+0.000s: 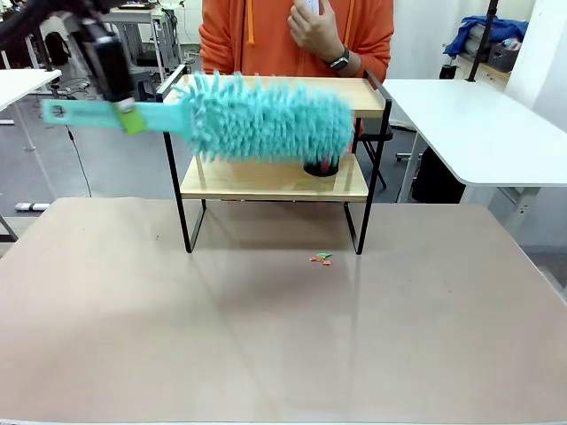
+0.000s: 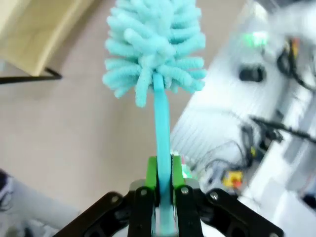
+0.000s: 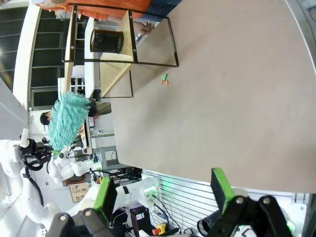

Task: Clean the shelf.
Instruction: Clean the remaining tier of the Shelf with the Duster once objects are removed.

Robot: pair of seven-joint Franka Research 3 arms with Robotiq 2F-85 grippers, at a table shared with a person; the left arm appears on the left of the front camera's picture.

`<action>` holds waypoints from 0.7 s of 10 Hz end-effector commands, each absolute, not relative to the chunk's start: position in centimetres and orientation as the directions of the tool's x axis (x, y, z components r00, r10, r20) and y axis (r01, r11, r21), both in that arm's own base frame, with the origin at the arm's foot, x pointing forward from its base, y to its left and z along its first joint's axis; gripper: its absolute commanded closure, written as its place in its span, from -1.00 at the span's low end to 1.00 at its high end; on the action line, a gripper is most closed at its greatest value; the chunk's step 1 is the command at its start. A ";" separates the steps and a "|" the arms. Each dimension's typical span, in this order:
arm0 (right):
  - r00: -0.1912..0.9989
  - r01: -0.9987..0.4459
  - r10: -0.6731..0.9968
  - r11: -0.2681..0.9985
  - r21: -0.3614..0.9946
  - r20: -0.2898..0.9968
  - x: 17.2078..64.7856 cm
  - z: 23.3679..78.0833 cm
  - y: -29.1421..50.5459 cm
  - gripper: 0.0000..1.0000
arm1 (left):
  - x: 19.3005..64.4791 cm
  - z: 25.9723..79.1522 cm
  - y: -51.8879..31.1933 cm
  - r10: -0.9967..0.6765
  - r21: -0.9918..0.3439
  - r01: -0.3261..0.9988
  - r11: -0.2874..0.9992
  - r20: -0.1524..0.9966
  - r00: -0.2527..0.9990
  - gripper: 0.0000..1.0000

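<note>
Gripping teal duster [image 1: 266, 117] handle with left gripper [image 2: 164, 170], fluffy head in front of shelf [image 1: 266, 180] top board; holding right gripper [image 3: 163, 187] released, wide, over bench [image 3: 237, 98].

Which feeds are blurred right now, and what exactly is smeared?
Front view: the duster and left gripper are motion-smeared, the shelf sharp. Left wrist view: the background clutter is soft, the pads crisp. Right wrist view: sharp, the table edge curved by the wide lens.
</note>
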State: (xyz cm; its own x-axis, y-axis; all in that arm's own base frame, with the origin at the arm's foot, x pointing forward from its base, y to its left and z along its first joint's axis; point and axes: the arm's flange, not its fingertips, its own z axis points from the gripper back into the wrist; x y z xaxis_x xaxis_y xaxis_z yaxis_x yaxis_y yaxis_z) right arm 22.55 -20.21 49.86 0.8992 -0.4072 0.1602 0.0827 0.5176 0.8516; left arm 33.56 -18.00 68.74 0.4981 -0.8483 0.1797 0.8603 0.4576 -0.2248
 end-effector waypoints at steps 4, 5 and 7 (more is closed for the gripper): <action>0.897 0.053 -0.402 0.512 0.857 0.185 22.7 49.9 -20.1 -1.00 | 33.1 70.1 -15.0 -0.900 -0.263 0.902 0.344 0.182 0.396 0.74; 0.897 0.053 -0.402 0.512 0.857 0.185 22.7 49.9 -20.1 -1.00 | 33.1 70.2 -14.5 -0.900 -0.277 0.902 0.332 0.192 0.390 0.74; 0.897 0.053 -0.402 0.512 0.857 0.185 22.7 49.9 -20.1 -1.00 | 32.0 71.1 -11.9 -0.881 -0.317 0.900 0.300 0.270 0.388 0.74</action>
State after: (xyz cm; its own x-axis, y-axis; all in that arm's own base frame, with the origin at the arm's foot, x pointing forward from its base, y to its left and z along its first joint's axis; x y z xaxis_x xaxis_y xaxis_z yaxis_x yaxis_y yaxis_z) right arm 22.55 -20.21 49.86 0.8992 -0.4072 0.1602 0.0827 0.5176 0.8516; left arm 33.06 -14.00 70.34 0.4068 -0.8908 0.2025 0.8956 0.3452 -0.2807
